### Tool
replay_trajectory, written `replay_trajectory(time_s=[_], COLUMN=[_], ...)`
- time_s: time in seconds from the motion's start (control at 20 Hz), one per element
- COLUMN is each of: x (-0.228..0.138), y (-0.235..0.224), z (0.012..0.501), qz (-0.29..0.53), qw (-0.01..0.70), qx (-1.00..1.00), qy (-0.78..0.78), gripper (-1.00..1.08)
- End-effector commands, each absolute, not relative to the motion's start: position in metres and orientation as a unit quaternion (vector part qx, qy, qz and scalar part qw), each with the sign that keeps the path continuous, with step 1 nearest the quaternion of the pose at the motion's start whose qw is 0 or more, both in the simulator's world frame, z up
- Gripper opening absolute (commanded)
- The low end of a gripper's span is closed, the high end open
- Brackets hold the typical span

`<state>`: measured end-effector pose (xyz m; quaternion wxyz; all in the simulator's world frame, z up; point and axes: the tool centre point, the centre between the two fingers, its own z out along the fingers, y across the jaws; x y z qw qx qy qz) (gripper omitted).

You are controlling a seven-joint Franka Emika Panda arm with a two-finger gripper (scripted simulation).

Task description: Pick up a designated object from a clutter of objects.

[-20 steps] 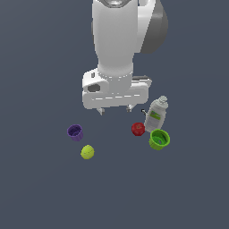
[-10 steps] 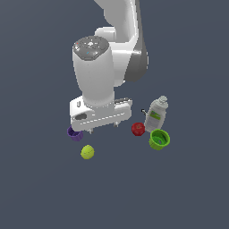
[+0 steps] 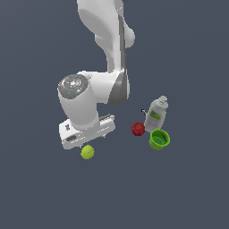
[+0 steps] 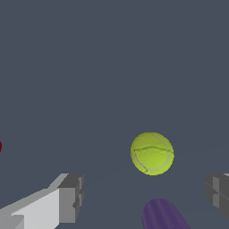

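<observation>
The designated object, a yellow-green ball (image 3: 87,152) (image 4: 152,153), lies on the dark floor just below the arm's white hand in the exterior view. My gripper (image 3: 91,142) (image 4: 145,190) hangs low over it, open, its grey fingers (image 4: 71,197) spread wide with nothing between them. In the wrist view the ball sits a little beyond the gap between the fingers. The purple cup (image 4: 163,214) from the clutter of objects lies close to the ball; the hand hides it in the exterior view.
Toward the exterior view's right stand a red round object (image 3: 138,129), a green cup (image 3: 159,139) and a white bottle with a green label (image 3: 156,114), close together. A red sliver (image 4: 1,146) shows at the wrist view's edge.
The hand has swung toward the exterior view's left and dropped lower, from nearer the red object to right over the ball, and it now covers the purple cup.
</observation>
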<state>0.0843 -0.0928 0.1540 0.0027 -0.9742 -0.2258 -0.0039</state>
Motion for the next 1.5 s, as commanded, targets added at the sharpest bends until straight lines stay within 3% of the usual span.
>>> replay_trajectory(time_s=[0.0,0.55,1.0,1.45], x=[0.087,0.088,0.088,0.087], y=[-0.104,-0.133,-0.134,-0.135], z=[0.137,0.095,0.086,0.044], qz=[-0.003,0.0,0.0,0.0], qw=[0.002,0.0,0.0,0.0], qx=[-0.97,-0.957,-0.956,-0.956], qy=[-0.245,-0.29,-0.292,-0.293], gripper=[1.0,1.0,1.0,1.0])
